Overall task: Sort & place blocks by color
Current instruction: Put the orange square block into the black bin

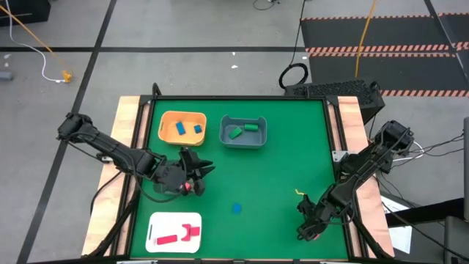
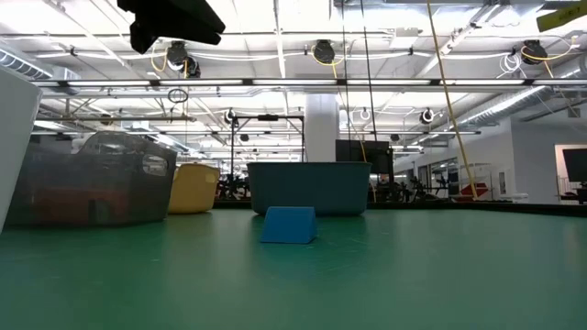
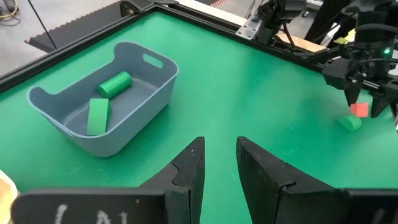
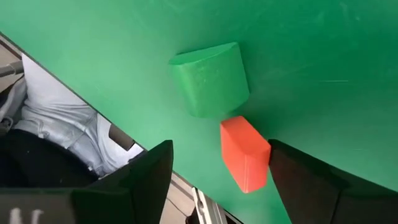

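Observation:
My right gripper (image 1: 306,229) is open, low over the mat near the table's near right corner. In the right wrist view its fingers stand on either side of a red block (image 4: 244,152), and a green block (image 4: 211,78) lies on the mat touching that block's far end. Both blocks also show in the left wrist view: red (image 3: 359,110), green (image 3: 349,122). A blue block (image 1: 237,208) lies on the mat's near middle. My left gripper (image 3: 219,168) is open by a narrow gap and empty, over the mat's left middle (image 1: 196,173). My right gripper has the red block between its open fingers, close to one finger (image 4: 298,177). I cannot tell whether that finger touches the block's side (image 4: 264,149). The block lies on the mat.
An orange bin (image 1: 165,129) with two blue blocks stands at the far left and a grey bin (image 1: 226,138) with two green blocks at the far middle. A white tray (image 1: 157,220) with red blocks lies at the near left. The mat's raised rim runs close beside my right gripper.

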